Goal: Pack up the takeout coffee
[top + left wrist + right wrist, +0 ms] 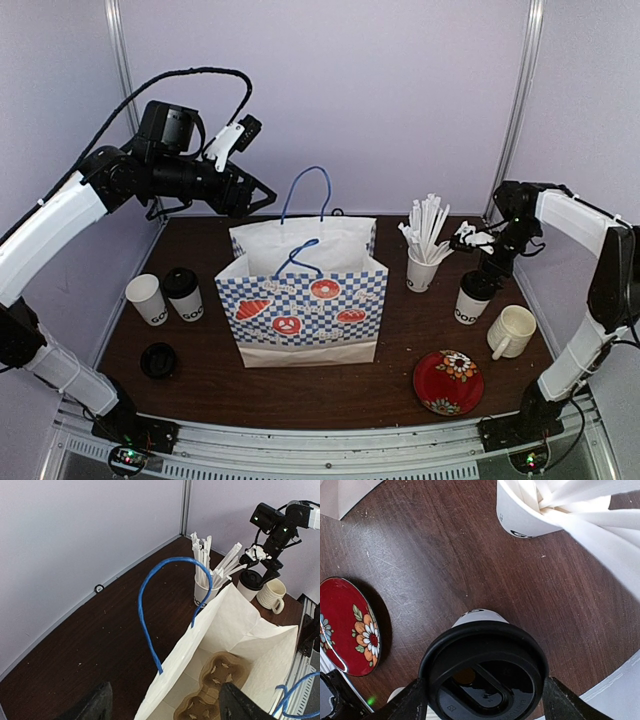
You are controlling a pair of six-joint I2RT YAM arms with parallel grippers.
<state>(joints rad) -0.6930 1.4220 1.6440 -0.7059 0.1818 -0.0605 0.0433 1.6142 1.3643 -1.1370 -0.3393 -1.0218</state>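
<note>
A lidded takeout coffee cup [470, 306] stands on the table at the right, its black lid [485, 672] seen from above. My right gripper [483, 270] is open and hangs over it, a finger [412, 702] close against each side of the lid. Two more cups stand at the left, one lidless [148, 298] and one lidded [184, 293]. The blue-checked paper bag [305, 300] stands open in the middle, a brown cup carrier [215, 680] on its floor. My left gripper [262, 195] is open and empty, high above the bag's back left rim.
A loose black lid [158, 359] lies at the front left. A cup of white stirrer sticks [422, 268] stands just left of the right cup. A cream mug [511, 331] and a red flowered plate [449, 381] sit at the front right. Blue bag handles [150, 605] stick up.
</note>
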